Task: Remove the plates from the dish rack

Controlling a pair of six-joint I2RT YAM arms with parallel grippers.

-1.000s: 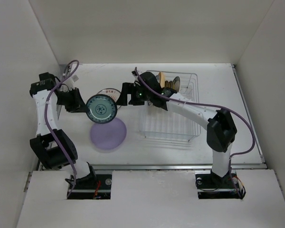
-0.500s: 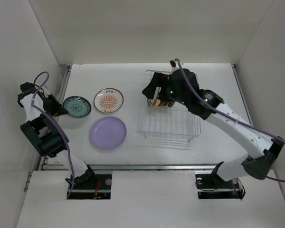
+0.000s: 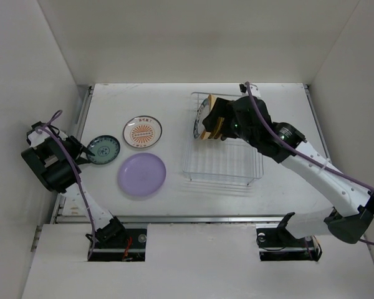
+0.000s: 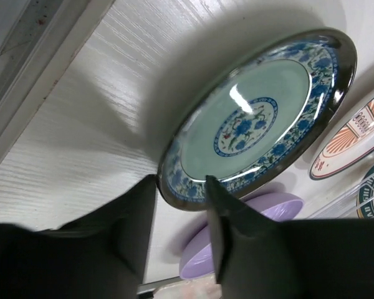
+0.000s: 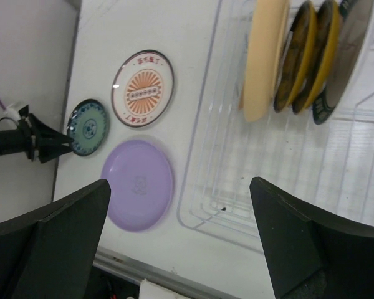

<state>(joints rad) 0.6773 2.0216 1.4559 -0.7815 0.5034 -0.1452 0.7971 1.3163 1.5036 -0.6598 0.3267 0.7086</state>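
The teal patterned plate (image 3: 105, 149) (image 4: 255, 115) (image 5: 88, 128) is at the left of the table. My left gripper (image 3: 83, 153) (image 4: 181, 180) is opening at its near rim, one finger on each side. The lavender plate (image 3: 141, 175) (image 5: 137, 184) and the white plate with the orange pattern (image 3: 143, 132) (image 5: 143, 89) lie flat beside it. The dish rack (image 3: 224, 163) (image 5: 280, 180) holds a pale yellow plate (image 5: 265, 56), two mustard plates (image 5: 299, 56) and a white dark-rimmed plate (image 5: 355, 31), all upright in the far slots. My right gripper (image 3: 210, 121) (image 5: 181, 182) hovers open and empty above them.
A metal rail (image 4: 25, 81) runs along the table's left edge, close to my left gripper. White enclosure walls stand on three sides. The near half of the rack is bare wire floor (image 5: 311, 187).
The left gripper carried the teal plate from mid-air at the centre down to the table's left, then slightly nearer. The right arm swung back and up over the rack.
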